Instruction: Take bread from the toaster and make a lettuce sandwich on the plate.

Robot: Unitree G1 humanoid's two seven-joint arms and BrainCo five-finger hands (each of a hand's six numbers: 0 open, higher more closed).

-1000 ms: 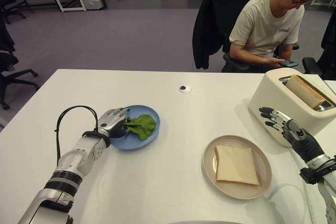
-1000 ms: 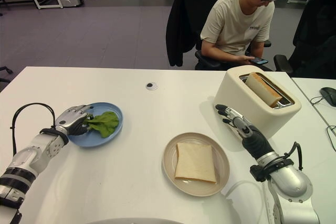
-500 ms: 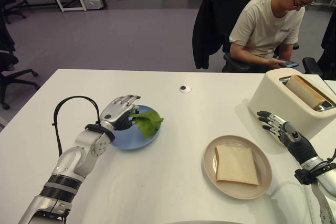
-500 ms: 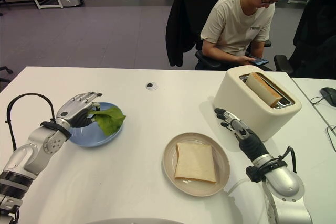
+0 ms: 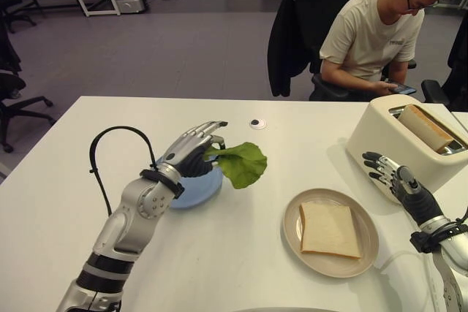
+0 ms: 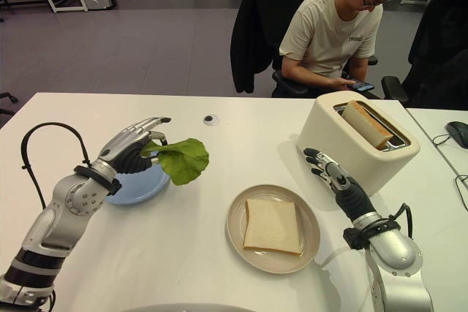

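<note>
My left hand (image 5: 191, 154) pinches a green lettuce leaf (image 5: 241, 164), holding it in the air just right of the blue plate (image 5: 197, 188). One slice of bread (image 5: 329, 229) lies flat on the beige plate (image 5: 296, 210) at the front centre. A second slice (image 5: 424, 126) stands in the slot of the cream toaster (image 5: 380, 137) at the right. In front of the toaster rests my right hand (image 5: 395, 180), open and holding nothing.
A small round black-and-white fitting (image 5: 257, 123) is set into the white table (image 5: 88, 151) behind the plates. A seated person in a pale shirt is behind the far edge, not touching anything on the table. A black cable (image 5: 110, 158) loops off my left forearm.
My left hand has lifted the lettuce off the blue plate and carried it up and to the right. The right hand has shifted only slightly beside the toaster.
</note>
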